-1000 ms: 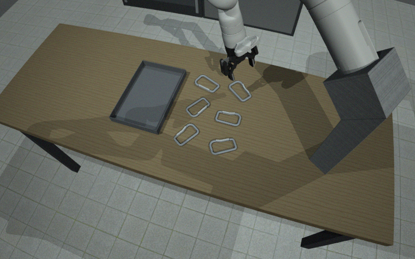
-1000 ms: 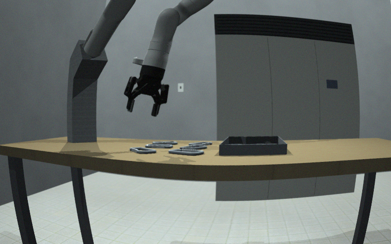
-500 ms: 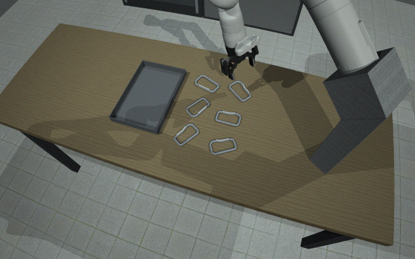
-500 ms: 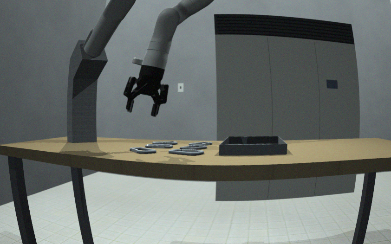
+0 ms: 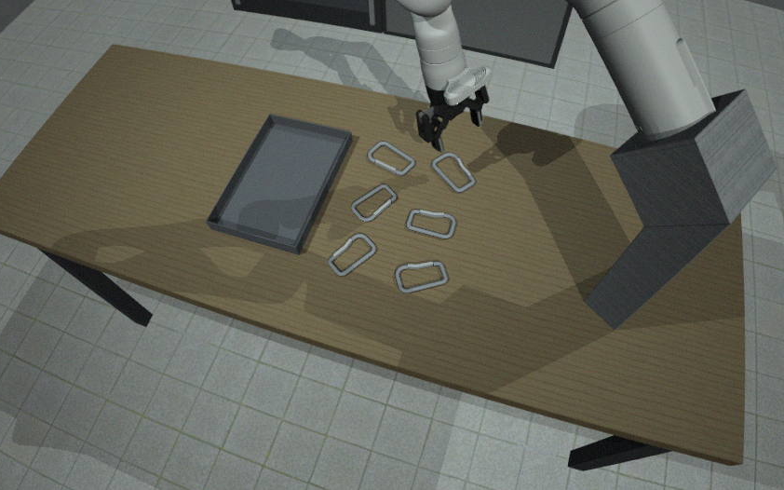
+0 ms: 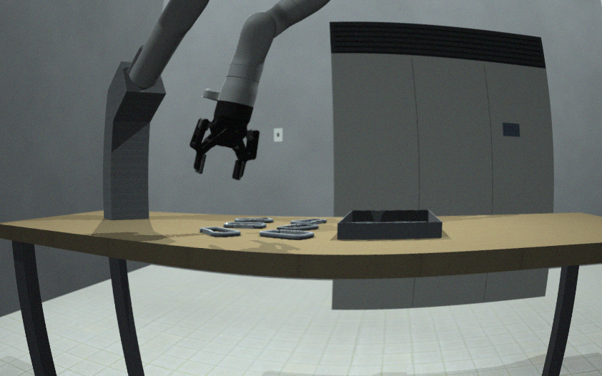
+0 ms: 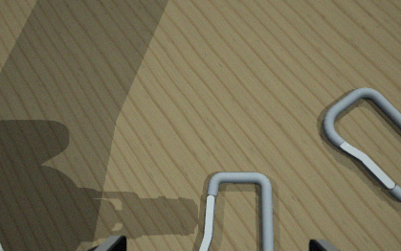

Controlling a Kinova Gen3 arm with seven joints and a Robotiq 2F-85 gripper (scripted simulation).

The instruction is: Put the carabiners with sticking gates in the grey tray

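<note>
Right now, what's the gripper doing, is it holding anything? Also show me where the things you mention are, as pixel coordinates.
Black two-finger gripper (image 5: 457, 129) (image 6: 217, 174): open, holding nothing, raised above the wooden table (image 5: 157, 121) (image 6: 504, 229) (image 7: 217, 96).

Worktop (image 5: 157, 115) (image 6: 504, 229): six carabiners, tray
Carabiners: outside tray, apart, two uneven columns in top view
Tray (image 5: 326, 189) (image 6: 389, 230): left of carabiners in top view, right in exterior

Gripper (image 5: 457, 129) (image 6: 218, 174): opened all the way, nothing gripped, held up high, fingers pointed down
Arm (image 5: 441, 51) (image 6: 250, 53): bent over pretty far, wrist tipped at a bit of a slant
</note>
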